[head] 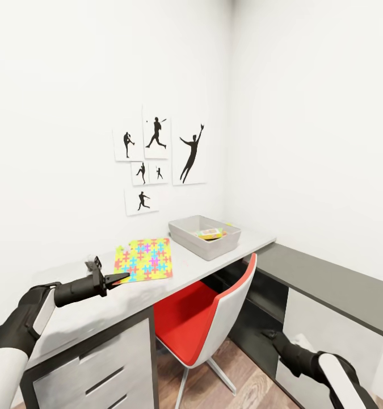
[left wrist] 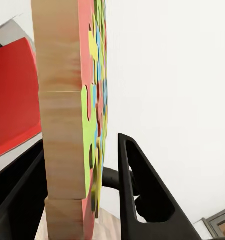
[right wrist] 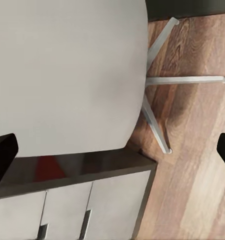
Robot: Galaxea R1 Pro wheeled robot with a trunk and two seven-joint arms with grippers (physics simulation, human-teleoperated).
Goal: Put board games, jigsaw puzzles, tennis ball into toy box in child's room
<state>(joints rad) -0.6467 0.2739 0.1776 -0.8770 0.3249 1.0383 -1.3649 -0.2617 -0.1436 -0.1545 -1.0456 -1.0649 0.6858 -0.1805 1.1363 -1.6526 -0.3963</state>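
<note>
L tool (head: 116,279) sat spread around the edge of 1 puzzle (head: 144,260) above the tabletop (head: 95,309). R tool (right wrist: 112,150) hung spread by the chair (head: 198,318).

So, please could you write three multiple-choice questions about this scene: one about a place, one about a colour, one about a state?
1. Where is the jigsaw puzzle?
A. Above the white table, beside the toy box
B. On the chair seat
C. On the floor

2. What colour is the chair's seat?
A. Blue
B. Red
C. Black

3. How does the left gripper stand?
A. Shut on the toy box rim
B. Open, with the puzzle's edge between its fingers
C. Folded against the robot's trunk

Answers:
1 A: in the head view the puzzle is up above the table, apart from the toy box.
2 B: the chair has a red seat in a white shell.
3 B: the left gripper reaches the puzzle's near corner, and the left wrist view shows its fingers either side of the edge, with a gap.
</note>
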